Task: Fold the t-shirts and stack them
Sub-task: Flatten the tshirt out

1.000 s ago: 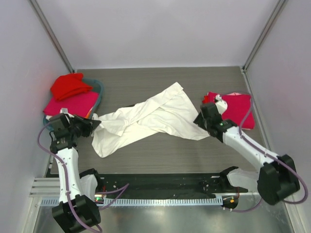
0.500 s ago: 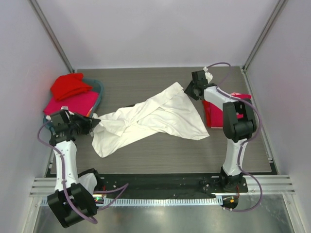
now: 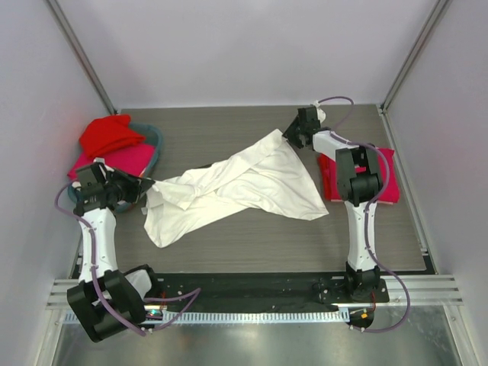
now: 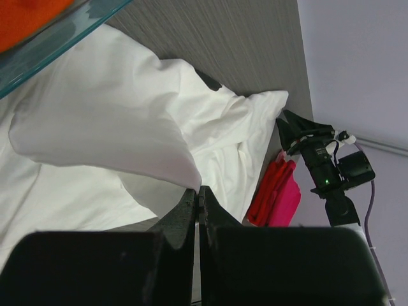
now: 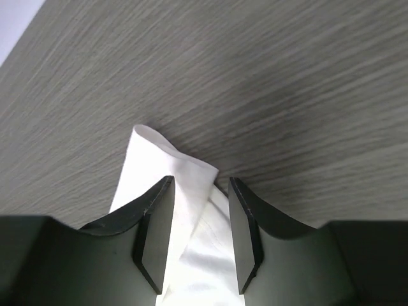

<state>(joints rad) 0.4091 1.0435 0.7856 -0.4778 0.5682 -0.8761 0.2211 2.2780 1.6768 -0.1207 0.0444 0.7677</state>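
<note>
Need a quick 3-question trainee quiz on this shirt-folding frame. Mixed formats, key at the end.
1. True or false: the left gripper is shut on an edge of the white t-shirt.
2. What lies on top in the teal basket? A) a red t-shirt B) a white towel C) nothing
3. Fill in: the right gripper stands ___, its fingers either side of a corner of the white t-shirt.

Key: 1 true; 2 A; 3 open

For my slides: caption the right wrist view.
Right pincer, open, straddles a corner of the white t-shirt on the grey table.
</note>
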